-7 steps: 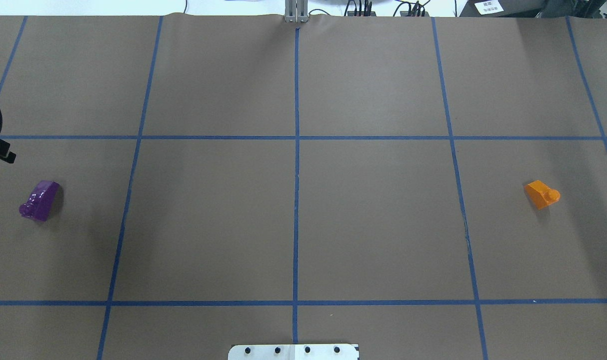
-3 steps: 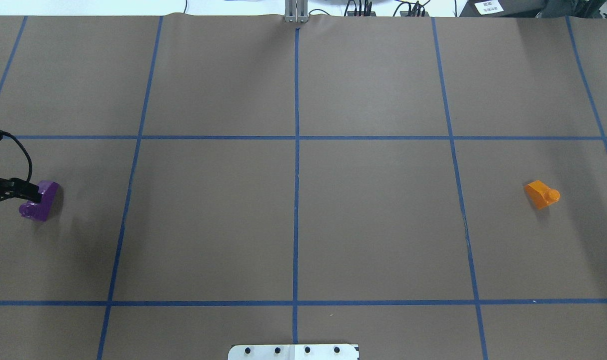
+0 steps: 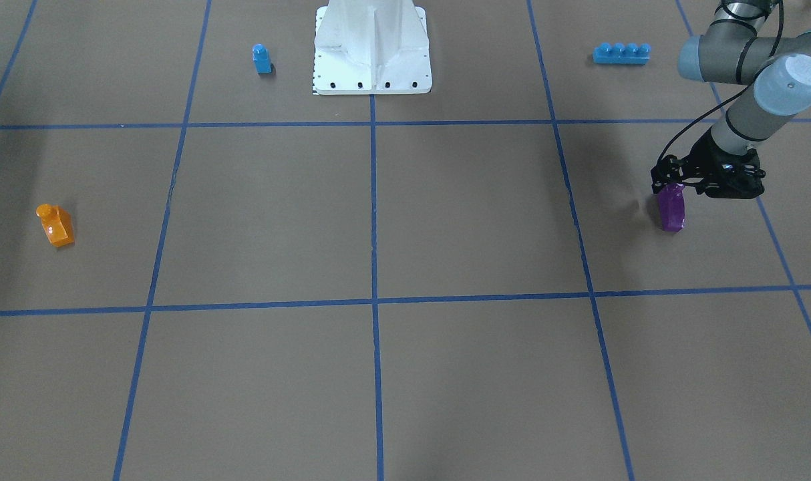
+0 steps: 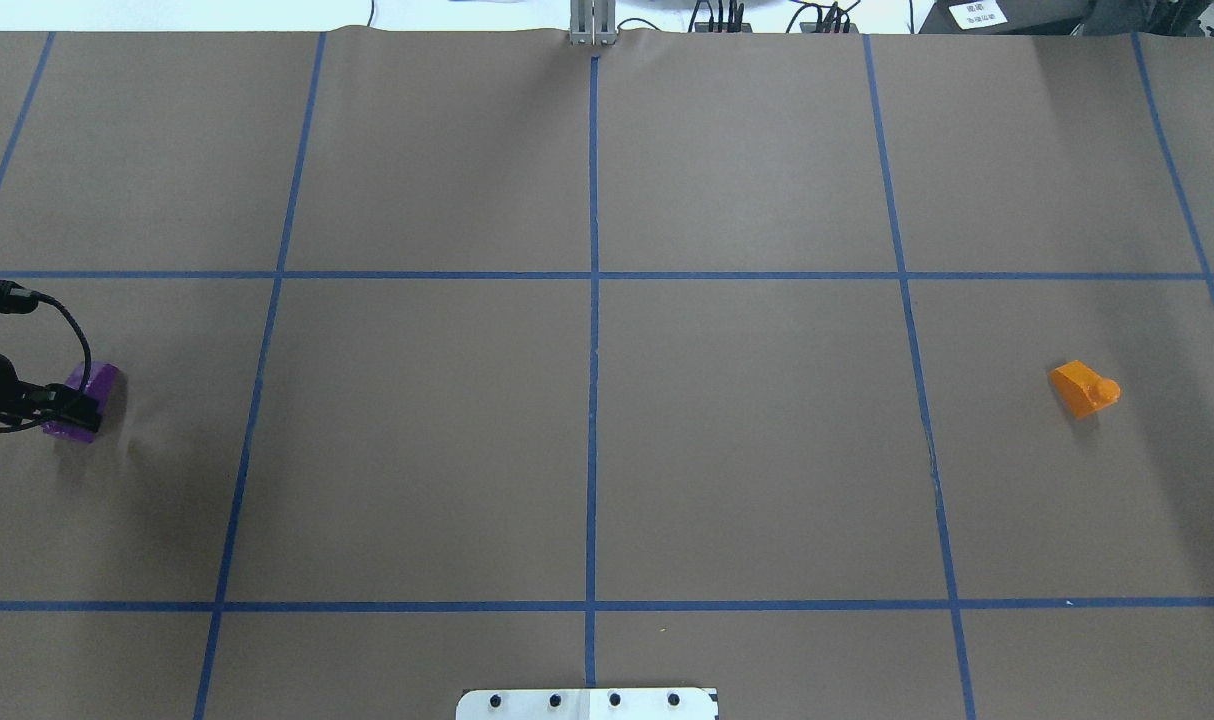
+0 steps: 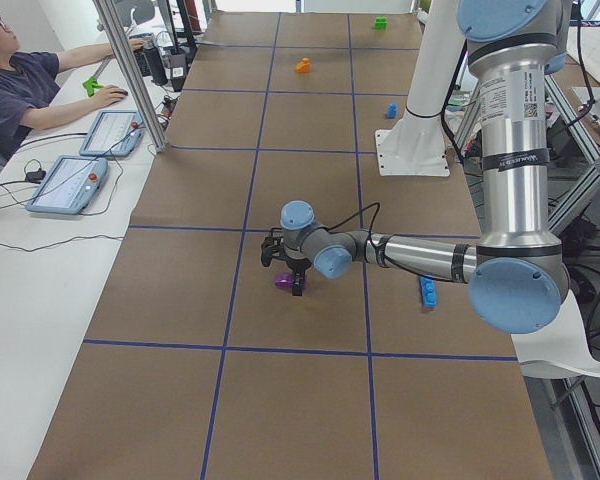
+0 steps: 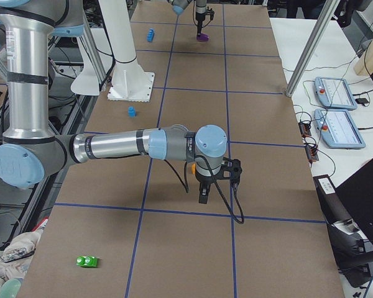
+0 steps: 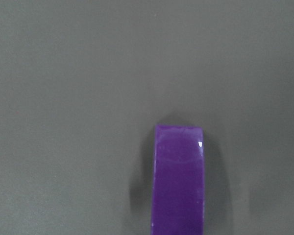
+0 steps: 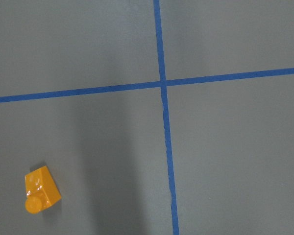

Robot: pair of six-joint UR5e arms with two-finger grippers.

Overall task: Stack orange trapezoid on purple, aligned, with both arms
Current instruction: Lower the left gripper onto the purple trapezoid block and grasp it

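Firstly, orange trapezoid [image 3: 55, 225]: lay on the desk [image 3: 445, 220], well apart from the robot base [image 3: 372, 47], off to the base's right side. Purple [image 3: 671, 208]: lay well apart from the base, off to its left side. Left pincer [image 3: 671, 183]: hung right at the purple; it was open; whether it was starting to close could not be told. Right pincer [image 6: 204, 197]: hung near the orange trapezoid; it was likewise open.

Small blue brick [image 3: 262, 59], long blue brick [image 3: 621, 53], green brick [image 6: 87, 262]

The glossy orange trapezoid [image 4: 1083, 390] lies alone on the worktop's [image 4: 607, 450] right side. The glossy purple brick [image 3: 671, 208] lies far left, just beneath the left tool [image 3: 670, 184].
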